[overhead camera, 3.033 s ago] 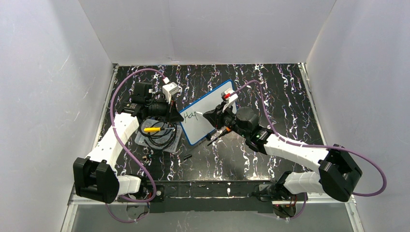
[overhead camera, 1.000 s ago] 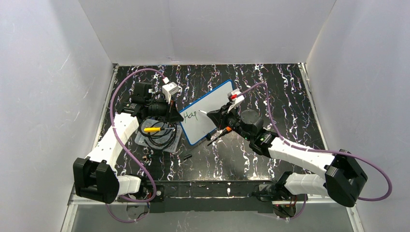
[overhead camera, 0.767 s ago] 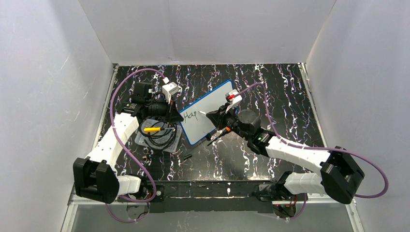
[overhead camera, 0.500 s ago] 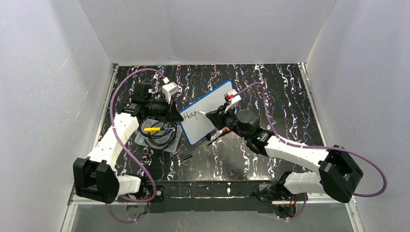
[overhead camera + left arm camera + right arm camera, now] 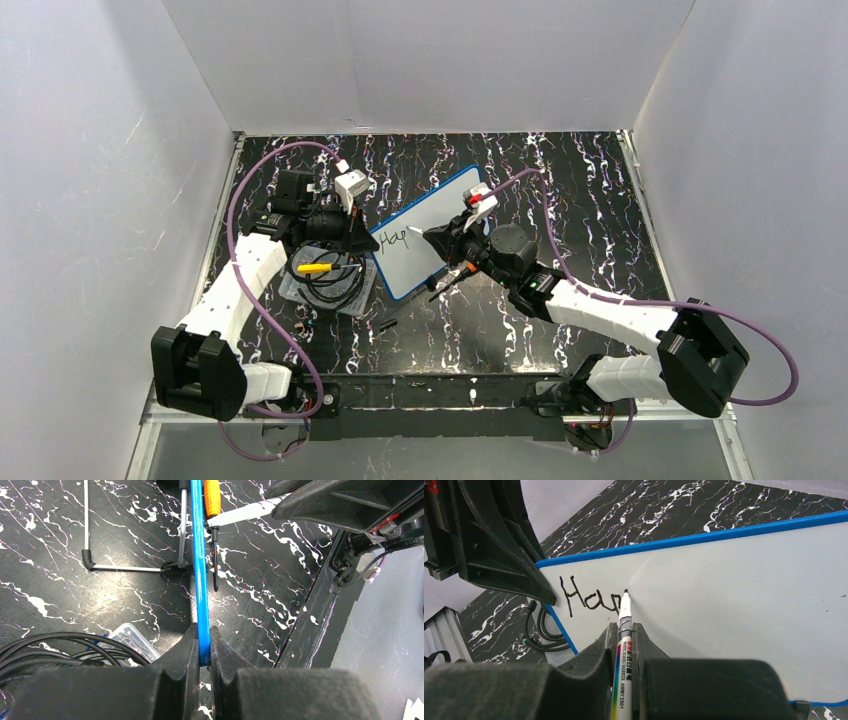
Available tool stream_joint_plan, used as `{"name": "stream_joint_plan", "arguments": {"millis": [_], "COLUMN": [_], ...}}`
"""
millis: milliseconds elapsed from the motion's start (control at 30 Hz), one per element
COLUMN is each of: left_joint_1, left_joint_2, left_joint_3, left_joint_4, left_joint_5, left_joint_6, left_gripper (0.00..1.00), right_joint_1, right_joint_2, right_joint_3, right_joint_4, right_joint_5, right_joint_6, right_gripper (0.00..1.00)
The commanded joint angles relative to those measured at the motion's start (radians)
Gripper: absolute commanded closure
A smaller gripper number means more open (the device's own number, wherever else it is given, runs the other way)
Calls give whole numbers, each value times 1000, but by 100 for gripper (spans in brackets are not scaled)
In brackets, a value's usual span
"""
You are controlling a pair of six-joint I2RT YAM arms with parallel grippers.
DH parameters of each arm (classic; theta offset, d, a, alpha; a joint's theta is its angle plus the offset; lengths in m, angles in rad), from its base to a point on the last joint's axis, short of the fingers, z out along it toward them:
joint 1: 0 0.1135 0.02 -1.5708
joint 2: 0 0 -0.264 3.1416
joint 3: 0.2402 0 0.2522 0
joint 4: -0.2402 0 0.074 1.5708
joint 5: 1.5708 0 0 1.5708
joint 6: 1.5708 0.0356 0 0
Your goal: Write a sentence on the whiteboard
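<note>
The whiteboard (image 5: 428, 232) stands tilted on edge at mid-tabletop (image 5: 590, 190), its blue rim pinched in the closed left tool (image 5: 202, 639). The right tool (image 5: 624, 630) is clamped on a marker (image 5: 624, 611), its tip at the board beside the sentence (image 5: 589, 597), which reads only "Hap". The marker's barrel is buried between the fingers, and its tip hides the last letter's edge. Whether it touches the board is unclear.

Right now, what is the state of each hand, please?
Left hand: closed on the whiteboard rim.
Right hand: closed on the marker.
</note>
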Motion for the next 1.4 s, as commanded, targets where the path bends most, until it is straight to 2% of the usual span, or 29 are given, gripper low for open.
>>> {"name": "stream_joint_plan", "arguments": {"millis": [0,500,900,1367], "left_joint_1": [-3,-3,-3,-1], "left_joint_2": [-32,-36,-38,-36], "left_joint_3": [30,29,29,29], "left_joint_4": [-31,-31,-30,-29], "left_joint_5": [107,107,107,107], "left_joint_6": [-23,-23,-23,-23], "left_gripper": [100,100,100,100], "right_joint_1": [5,5,5,5], "right_joint_2": [5,6,-102,-5], "right_joint_3": [7,-72,-26,43], "right_joint_4": [35,17,23,77], "right_joint_5": [14,26,22,12], "right_joint_6": [3,65,55,31], "right_gripper": [99,99,99,99]}}
